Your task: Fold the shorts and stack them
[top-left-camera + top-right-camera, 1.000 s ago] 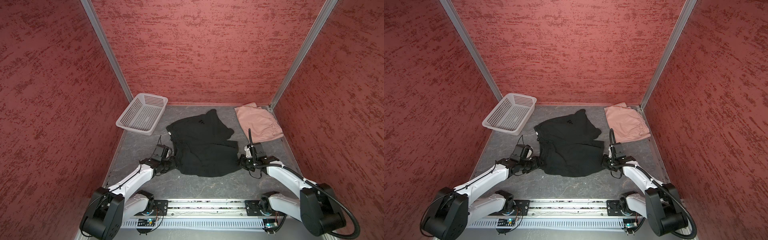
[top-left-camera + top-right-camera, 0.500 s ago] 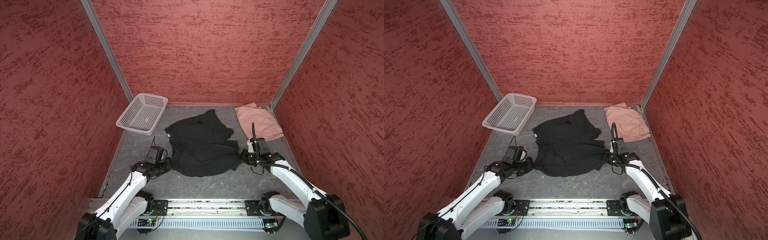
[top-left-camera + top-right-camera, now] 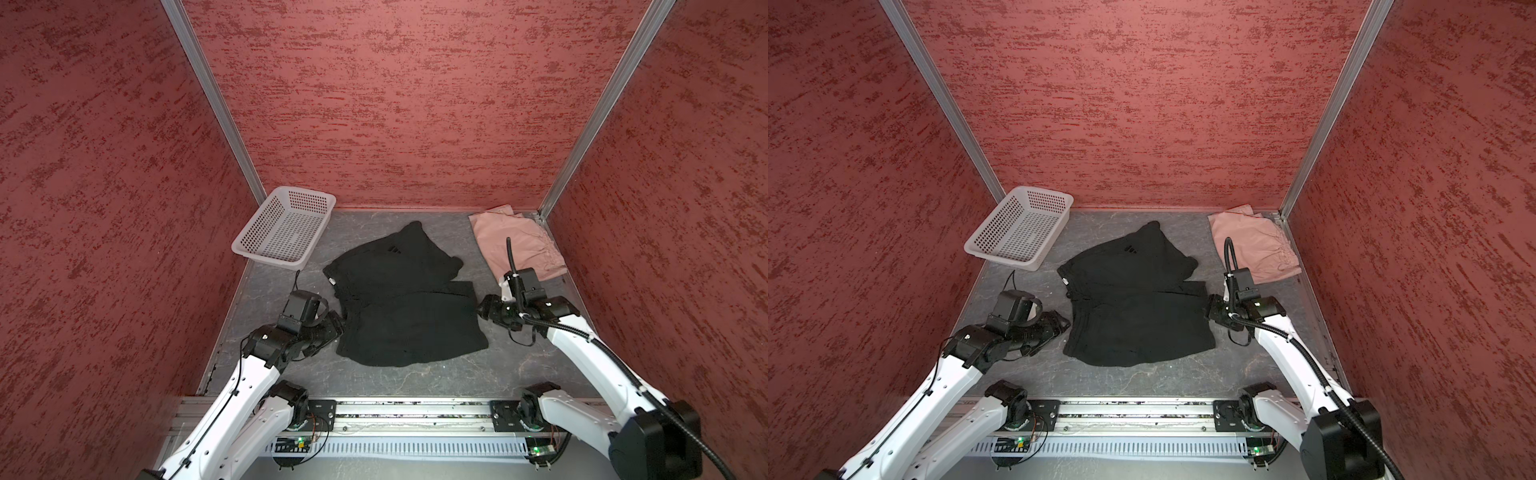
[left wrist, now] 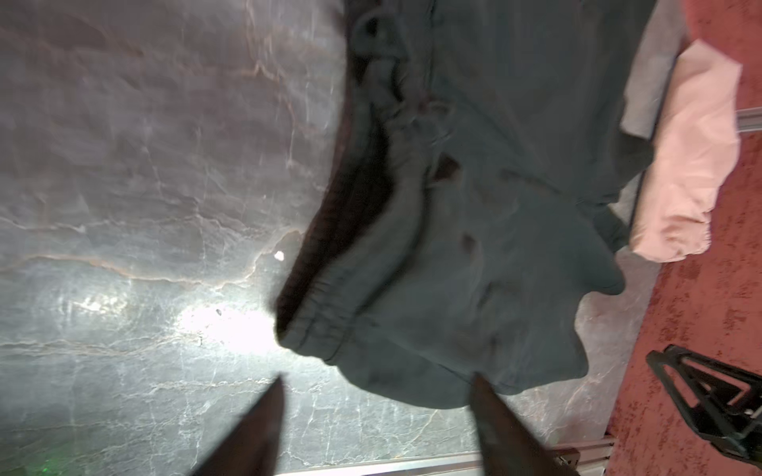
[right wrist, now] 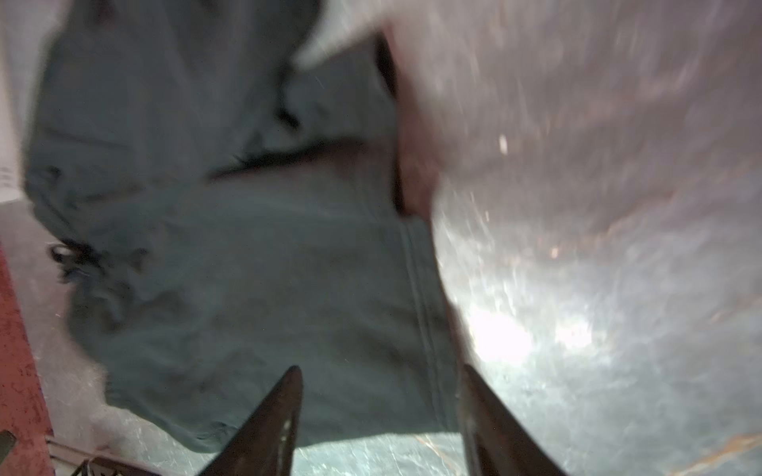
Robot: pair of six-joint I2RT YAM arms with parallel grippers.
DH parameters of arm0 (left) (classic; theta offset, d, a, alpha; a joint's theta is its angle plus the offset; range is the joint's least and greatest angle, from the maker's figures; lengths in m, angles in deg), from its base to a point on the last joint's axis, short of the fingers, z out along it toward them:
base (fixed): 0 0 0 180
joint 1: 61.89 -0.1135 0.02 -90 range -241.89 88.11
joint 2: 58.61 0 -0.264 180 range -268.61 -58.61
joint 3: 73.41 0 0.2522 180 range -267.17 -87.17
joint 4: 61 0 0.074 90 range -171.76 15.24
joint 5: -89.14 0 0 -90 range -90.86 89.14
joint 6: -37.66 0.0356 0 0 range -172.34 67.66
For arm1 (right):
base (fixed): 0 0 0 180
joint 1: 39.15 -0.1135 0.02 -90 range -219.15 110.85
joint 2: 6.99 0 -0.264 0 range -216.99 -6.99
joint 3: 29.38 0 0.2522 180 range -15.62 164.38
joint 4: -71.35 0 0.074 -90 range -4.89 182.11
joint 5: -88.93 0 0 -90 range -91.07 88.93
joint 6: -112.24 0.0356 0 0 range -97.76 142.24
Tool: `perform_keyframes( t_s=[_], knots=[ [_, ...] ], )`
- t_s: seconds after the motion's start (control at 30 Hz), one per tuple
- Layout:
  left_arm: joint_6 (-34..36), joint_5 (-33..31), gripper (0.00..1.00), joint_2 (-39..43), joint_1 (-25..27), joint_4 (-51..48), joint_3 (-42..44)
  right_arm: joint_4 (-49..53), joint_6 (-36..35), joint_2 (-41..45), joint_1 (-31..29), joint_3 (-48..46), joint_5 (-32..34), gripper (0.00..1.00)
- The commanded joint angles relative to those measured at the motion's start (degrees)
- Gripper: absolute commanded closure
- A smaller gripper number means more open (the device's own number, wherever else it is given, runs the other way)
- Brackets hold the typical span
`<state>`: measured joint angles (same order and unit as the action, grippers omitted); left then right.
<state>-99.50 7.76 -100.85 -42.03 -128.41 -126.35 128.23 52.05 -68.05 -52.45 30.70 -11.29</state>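
The black shorts (image 3: 399, 299) (image 3: 1133, 299) lie spread and rumpled in the middle of the table, with a small logo near the far edge. The pink shorts (image 3: 519, 245) (image 3: 1254, 245) lie folded at the back right corner. My left gripper (image 3: 338, 322) (image 3: 1065, 324) hovers at the black pair's left edge, open, holding nothing. In the left wrist view the gripper (image 4: 376, 377) stands just short of the waistband corner of the black shorts (image 4: 474, 206). My right gripper (image 3: 482, 309) (image 3: 1209, 309) (image 5: 380, 367) is open at the right hem of the black shorts (image 5: 247, 268).
A white perforated basket (image 3: 286, 226) (image 3: 1021, 226) stands at the back left. Red walls close the table on three sides. The arms' metal rail (image 3: 407, 415) runs along the front edge. Bare grey tabletop (image 3: 415, 382) shows in front of the black shorts.
Both grippers closed on the side edges of the black shorts and have opened and let go. The shorts have settled flat; the left arm has risen.
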Motion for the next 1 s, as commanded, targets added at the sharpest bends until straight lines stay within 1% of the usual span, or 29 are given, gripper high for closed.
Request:
perform_keyframes(
  t_s=[0.0, 0.07, 0.13, 0.17, 0.2, 0.27, 0.33, 0.4, 0.53, 0.63, 0.7, 0.77, 0.8, 0.83, 0.87, 0.93, 0.97],
  knots=[
    [1.41, -0.81, 0.01, -2.62, -0.43, 1.03, -0.27, -8.71, -6.26, -5.44, -0.2, 4.08, 1.61, 0.32],
    [2.42, -0.38, 0.01, -4.81, -0.43, 4.2, 0.07, -18.93, -8.97, -12.09, -0.44, 6.02, -3.62, 0.32],
    [3.43, -0.83, 0.01, -6.26, -0.52, 6.59, -0.18, -25.56, -11.63, -19.38, -1.43, 10.42, -5.18, 0.29],
    [3.97, -1.18, 0.01, -6.85, -0.6, 7.33, -0.41, -27.67, -14.01, -24.01, -2.06, 13.74, -5.8, 0.27],
    [4.21, -1.48, 0.01, -7.27, -0.74, 7.96, -0.54, -28.66, -16.14, -27.8, -2.69, 16.97, -5.25, 0.25],
    [5.39, -1.16, 0.01, -7.93, -1.34, 9.9, -0.37, -32.37, -20.87, -36.67, -3.3, 23.36, -6.49, 0.23],
    [6.06, -0.57, 0.01, -8.43, -2.28, 11.34, -0.21, -32.18, -23.0, -45.78, -3.34, 31.87, -8.5, 0.23],
    [6.43, -0.22, 0.01, -8.65, -2.87, 12.13, 0.19, -29.86, -24.78, -54.9, -3.44, 41.59, -9.28, 0.2],
    [6.35, -0.69, 0.01, -7.77, -3.25, 13.67, 1.83, -24.95, -25.04, -70.89, -3.48, 60.3, -11.42, 0.19],
    [6.2, -0.77, 0.01, -7.53, -3.62, 15.01, 3.59, -18.98, -24.74, -80.93, -3.65, 75.39, -8.88, 0.2],
    [6.2, -0.48, 0.01, -7.77, -3.6, 15.0, 4.0, -14.84, -24.48, -86.33, -3.83, 84.32, -7.08, 0.22],
    [6.29, -0.32, 0.01, -7.77, -3.34, 14.98, 3.96, -13.21, -24.07, -89.85, -3.84, 89.79, -6.99, 0.29],
    [6.3, -0.41, 0.01, -7.76, -3.33, 14.98, 4.01, -13.35, -23.89, -90.69, -3.79, 90.97, -7.59, 0.36],
    [6.46, -0.31, 0.01, -7.63, -3.29, 15.11, 3.99, -13.96, -23.65, -91.19, -3.81, 91.72, -8.1, 0.45],
    [6.56, -0.29, 0.01, -7.72, -3.29, 15.2, 3.87, -14.62, -23.23, -91.28, -3.82, 91.75, -8.62, 0.57],
    [7.08, -0.43, 0.01, -8.29, -3.33, 15.48, 3.62, -16.26, -22.0, -91.13, -3.65, 91.17, -9.19, 0.9],
    [7.26, -0.48, 0.01, -8.87, -3.33, 15.63, 3.5, -16.6, -21.28, -91.09, -3.51, 91.22, -8.19, 1.0]
  ],
)
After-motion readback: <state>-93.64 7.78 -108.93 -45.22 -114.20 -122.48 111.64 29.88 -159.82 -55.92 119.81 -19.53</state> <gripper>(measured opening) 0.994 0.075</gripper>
